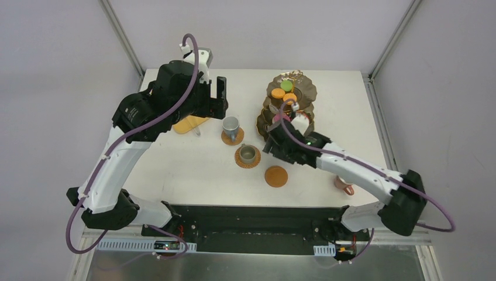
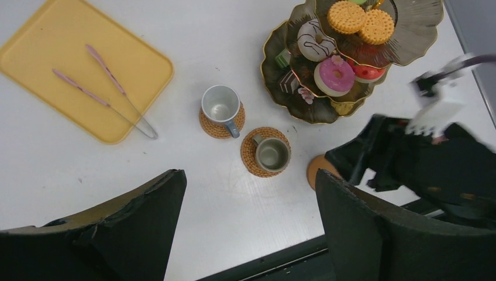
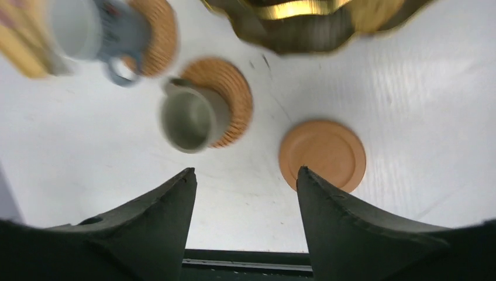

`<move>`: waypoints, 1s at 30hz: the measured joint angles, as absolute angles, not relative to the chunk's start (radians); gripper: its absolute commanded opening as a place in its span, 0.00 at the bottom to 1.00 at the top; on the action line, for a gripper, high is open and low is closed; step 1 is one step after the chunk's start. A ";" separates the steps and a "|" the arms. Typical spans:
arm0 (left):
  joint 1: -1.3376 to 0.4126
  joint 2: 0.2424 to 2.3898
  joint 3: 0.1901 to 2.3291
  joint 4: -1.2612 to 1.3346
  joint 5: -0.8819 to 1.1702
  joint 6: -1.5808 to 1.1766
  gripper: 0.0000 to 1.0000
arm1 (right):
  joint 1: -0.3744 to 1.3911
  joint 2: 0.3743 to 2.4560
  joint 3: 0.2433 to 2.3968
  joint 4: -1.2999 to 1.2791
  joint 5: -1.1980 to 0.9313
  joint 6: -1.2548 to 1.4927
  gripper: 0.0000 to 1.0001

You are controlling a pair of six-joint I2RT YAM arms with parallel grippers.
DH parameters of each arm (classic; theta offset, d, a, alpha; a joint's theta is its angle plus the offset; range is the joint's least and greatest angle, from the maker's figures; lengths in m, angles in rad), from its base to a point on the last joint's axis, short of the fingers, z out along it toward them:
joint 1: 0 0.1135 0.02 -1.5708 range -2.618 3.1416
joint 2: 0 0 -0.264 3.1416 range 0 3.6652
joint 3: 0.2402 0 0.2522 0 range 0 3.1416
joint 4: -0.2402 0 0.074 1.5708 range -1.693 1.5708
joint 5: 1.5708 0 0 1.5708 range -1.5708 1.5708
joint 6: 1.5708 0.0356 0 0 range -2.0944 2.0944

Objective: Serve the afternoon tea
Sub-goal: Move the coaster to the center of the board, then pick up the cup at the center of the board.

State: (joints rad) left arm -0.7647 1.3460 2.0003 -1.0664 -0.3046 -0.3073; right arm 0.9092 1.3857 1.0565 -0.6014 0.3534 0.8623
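Right pincer spread, empty; left pincer spread too, up high. Bare coaster just ahead of the right pincer. Pink mug is to its right on the worktop, beside its arm. Mug looks rigid, light, probably slick: pinch across 1 wall at the rim.

The table is lit brightly and evenly; only soft shadows are cast. The right wrist view is blurred, the tray and tongs most.
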 measured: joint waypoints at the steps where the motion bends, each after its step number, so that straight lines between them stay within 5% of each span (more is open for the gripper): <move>1: -0.765 1.349 2.000 -1.062 -0.302 -0.307 0.84 | 0.908 1.359 1.104 -0.628 0.394 0.844 0.71; 7: -0.765 1.353 1.979 -1.013 -0.295 -0.303 0.85 | 0.843 1.030 1.183 -0.838 0.679 0.813 0.73; 12: -0.765 1.353 1.967 -0.999 -0.295 -0.292 0.85 | 0.574 0.843 1.082 -1.017 0.735 0.873 0.75; 22: -0.765 1.353 1.968 -1.001 -0.296 -0.262 0.85 | 0.168 1.061 0.967 -1.020 0.463 0.856 0.71; 27: -0.764 1.351 1.970 -1.010 -0.301 -0.246 0.86 | 0.110 1.107 0.882 -0.968 0.366 0.863 0.55; 30: -0.764 1.346 1.970 -1.015 -0.307 -0.241 0.86 | 0.086 1.114 0.836 -0.922 0.324 0.871 0.34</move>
State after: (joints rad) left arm -0.7643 1.3460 1.9701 -1.0153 -0.3069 -0.2409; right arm 0.0864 1.1137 0.8364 -0.9218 0.3244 0.8707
